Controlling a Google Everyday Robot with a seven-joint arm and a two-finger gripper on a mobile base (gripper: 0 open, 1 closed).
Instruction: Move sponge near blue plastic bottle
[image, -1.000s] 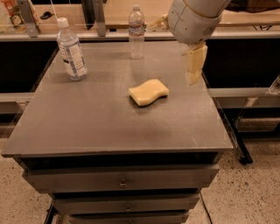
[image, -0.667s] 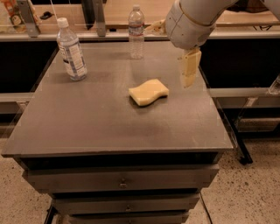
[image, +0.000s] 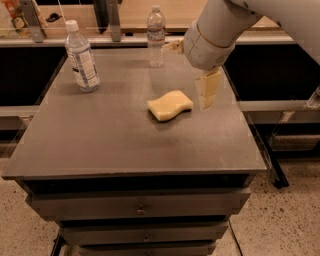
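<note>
The pale yellow sponge (image: 170, 105) lies flat near the middle of the grey table (image: 100, 145). The blue plastic bottle (image: 82, 57), with a white cap and a large printed label, stands upright at the table's back left. My gripper (image: 208, 90) hangs from the arm at the upper right, just right of the sponge and a little above the tabletop, holding nothing.
A slimmer clear bottle (image: 156, 36) with a narrow label band stands at the table's back middle. A counter ledge (image: 60, 40) runs behind the table. The table's right edge (image: 245, 125) lies close to my gripper. Drawers sit below the tabletop.
My arm and gripper have moved left and down, closing the gap to the sponge's right side. The sponge and both bottles have not moved.
</note>
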